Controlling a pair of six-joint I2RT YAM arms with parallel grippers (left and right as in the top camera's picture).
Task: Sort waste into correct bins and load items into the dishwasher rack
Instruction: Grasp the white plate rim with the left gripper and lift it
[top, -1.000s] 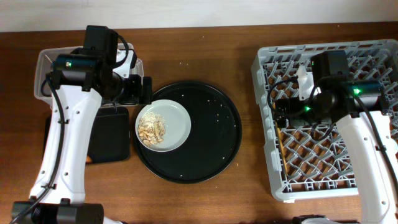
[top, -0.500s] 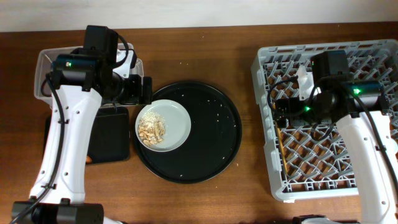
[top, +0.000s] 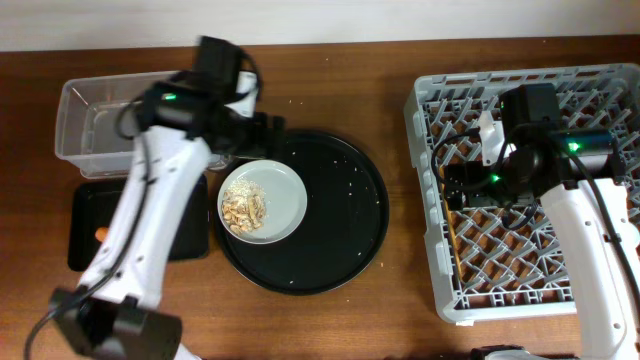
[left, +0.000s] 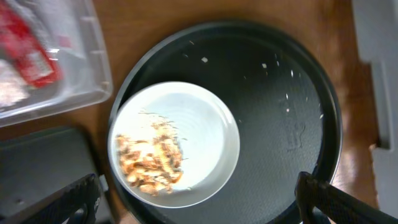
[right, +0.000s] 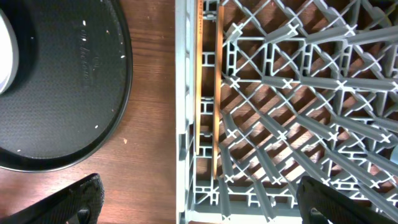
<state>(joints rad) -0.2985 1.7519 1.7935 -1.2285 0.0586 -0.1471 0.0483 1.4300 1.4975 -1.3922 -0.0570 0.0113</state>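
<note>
Hovering over white plate (left: 199, 134) of food scraps (left: 149, 165), my left gripper (left: 196, 205) gaped empty | right gripper (right: 199, 205) spread wide, empty, by chopsticks (right: 208, 93) in rack (right: 183, 93) | round tray (right: 62, 106) embossing was illegible.

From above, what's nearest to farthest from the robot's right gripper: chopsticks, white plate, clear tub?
From the right gripper:
1. Chopsticks, close by in the rack.
2. White plate, mid-table on the round tray.
3. Clear tub, at the far end.
</note>
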